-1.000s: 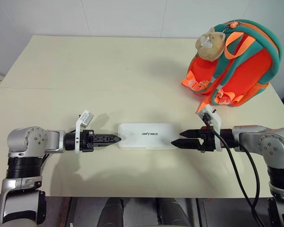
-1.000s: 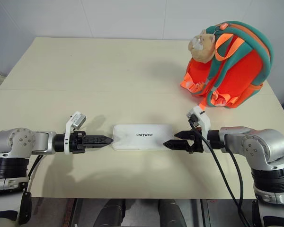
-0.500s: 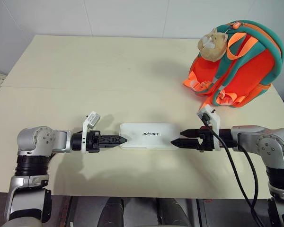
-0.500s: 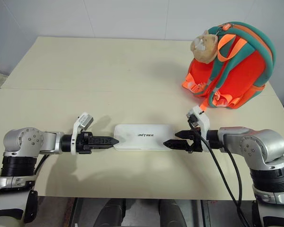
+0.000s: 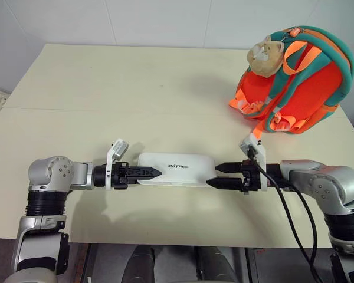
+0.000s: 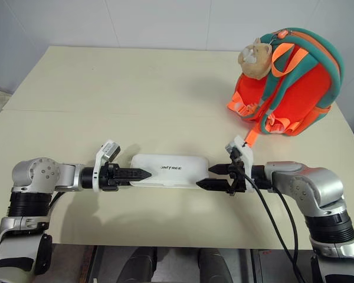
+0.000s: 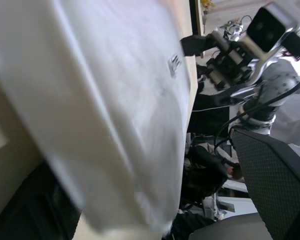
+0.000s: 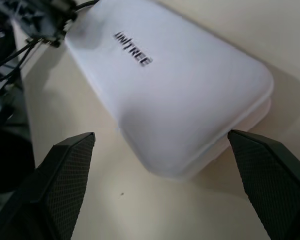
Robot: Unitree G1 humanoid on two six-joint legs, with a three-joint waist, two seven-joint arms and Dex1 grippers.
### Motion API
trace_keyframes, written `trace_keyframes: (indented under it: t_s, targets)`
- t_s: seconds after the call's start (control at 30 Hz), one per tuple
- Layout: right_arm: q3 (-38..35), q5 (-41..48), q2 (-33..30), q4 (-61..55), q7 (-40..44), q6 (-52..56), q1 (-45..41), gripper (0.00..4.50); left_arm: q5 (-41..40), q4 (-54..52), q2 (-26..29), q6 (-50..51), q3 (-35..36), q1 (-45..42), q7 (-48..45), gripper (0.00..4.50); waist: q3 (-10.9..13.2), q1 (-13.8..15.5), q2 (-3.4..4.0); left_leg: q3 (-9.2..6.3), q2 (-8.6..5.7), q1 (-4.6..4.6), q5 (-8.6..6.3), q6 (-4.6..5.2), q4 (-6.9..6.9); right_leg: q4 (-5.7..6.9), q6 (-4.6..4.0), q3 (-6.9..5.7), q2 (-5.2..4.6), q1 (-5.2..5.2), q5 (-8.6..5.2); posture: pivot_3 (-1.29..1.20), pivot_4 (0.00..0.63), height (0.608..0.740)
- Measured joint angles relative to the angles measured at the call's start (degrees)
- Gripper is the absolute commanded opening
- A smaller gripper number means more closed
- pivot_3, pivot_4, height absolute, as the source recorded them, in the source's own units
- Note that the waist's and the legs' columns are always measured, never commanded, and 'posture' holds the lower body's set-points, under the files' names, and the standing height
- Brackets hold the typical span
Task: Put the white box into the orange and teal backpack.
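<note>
I am looking down at a cream table [image 5: 106, 82]. A flat white box [image 5: 177, 170] with small dark lettering lies near the table's front edge, its long side running across in front of me.

My left gripper [image 5: 148, 172] reaches in level from the left, its 2 black fingers spread apart at the box's left end. The tips overlap that end in the head views, and the left wrist view shows the box's white surface very close; I cannot tell whether the fingers press on it.

My right gripper [image 5: 218, 175] reaches in from the right, its 2 fingers also spread apart, their tips at the box's right end. In the right wrist view the right finger's tip overlaps the box's edge, but the left finger stands clear of the box with bare table between, so it is not clamped.

The orange and teal backpack [image 5: 301, 82] stands upright at the table's far right corner, well apart from the box. A tan plush cat [image 5: 264, 54] sits near its top.
</note>
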Motion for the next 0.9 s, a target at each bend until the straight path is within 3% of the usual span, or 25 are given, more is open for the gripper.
trace_keyframes:
  t_s: [0.37,0.7,0.8,0.9]
  targets:
    - [3.9,-9.8,0.1,6.9,6.0,-14.3,1.0,4.48,0.0,0.0,-0.1,-0.1,-0.4,0.0,-0.5,4.50,0.0,-0.1,0.00,0.00,0.00,0.00,0.00,-0.01,0.00,0.01,0.00,0.00,0.00,0.00,0.00,0.00,0.150,0.740]
    - [3.9,-12.5,1.5,9.1,6.5,-19.0,0.8,4.48,-0.9,0.0,1.6,0.6,-1.0,0.1,-1.7,4.50,0.0,-0.4,-0.03,-0.01,0.02,0.01,0.01,-0.01,0.00,0.03,0.00,0.00,0.02,0.00,0.00,0.00,0.150,0.740]
    - [3.9,-12.8,1.5,9.1,6.7,-19.5,1.1,4.50,-1.1,0.1,1.6,2.0,-1.0,0.1,-1.6,3.96,0.0,-0.5,-0.03,-0.01,0.02,0.01,0.01,-0.01,0.00,0.03,0.00,0.00,0.02,0.00,0.00,0.00,0.150,0.740]
    - [3.7,-13.3,0.8,8.8,7.3,-20.5,2.0,4.50,-1.1,0.4,0.9,3.1,-0.5,0.2,-0.2,3.05,0.0,-0.4,-0.03,-0.01,0.02,0.01,0.00,-0.01,0.01,0.03,0.00,0.00,0.02,0.00,0.00,0.00,0.150,0.740]
